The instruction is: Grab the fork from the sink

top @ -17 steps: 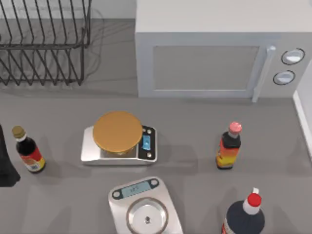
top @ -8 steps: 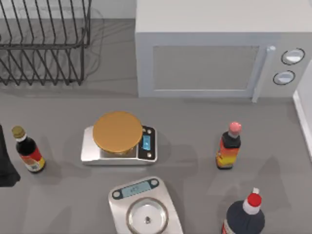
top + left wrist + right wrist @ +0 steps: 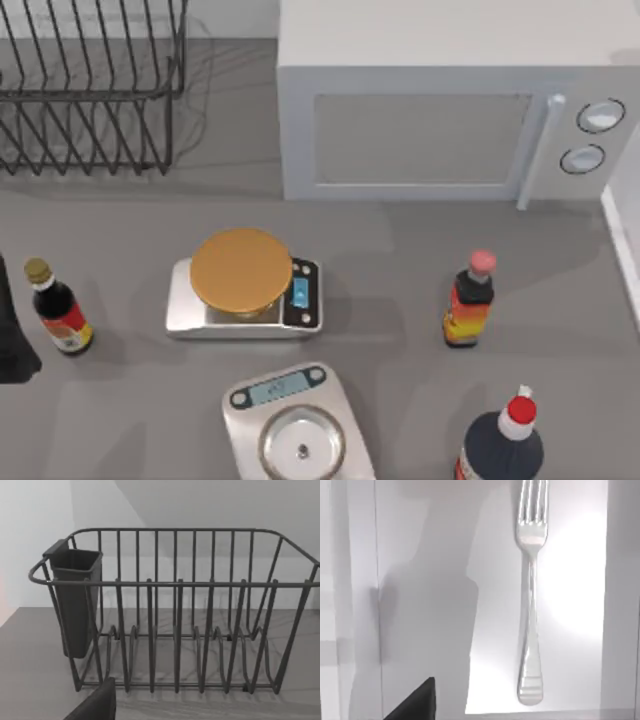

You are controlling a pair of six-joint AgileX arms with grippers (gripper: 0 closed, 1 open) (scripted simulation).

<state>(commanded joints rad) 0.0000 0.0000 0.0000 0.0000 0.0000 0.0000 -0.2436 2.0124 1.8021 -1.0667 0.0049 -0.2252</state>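
The fork (image 3: 531, 595) is slim shiny silver and lies flat on the pale floor of the sink (image 3: 580, 630), tines pointing away from the wrist camera. A dark part of my right gripper (image 3: 416, 704) juts in at the near edge of the right wrist view, off to one side of the fork's handle end and clear of it. In the top view, the sink's pale rim (image 3: 624, 240) runs along the right edge. My left arm (image 3: 12, 335) stays parked at the table's left edge, and a dark part of its gripper (image 3: 95, 706) faces a wire dish rack (image 3: 175, 630).
A white microwave (image 3: 450, 110) stands at the back and the dish rack (image 3: 90, 90) at the back left. Two kitchen scales (image 3: 245, 285) (image 3: 298, 425) sit mid-table. Sauce bottles stand at the left (image 3: 55, 308), right (image 3: 470, 300) and front right (image 3: 503, 445).
A faint shadow on the counter at the right has drifted toward the microwave and the sink rim. The objects on the table and my left arm have not moved.
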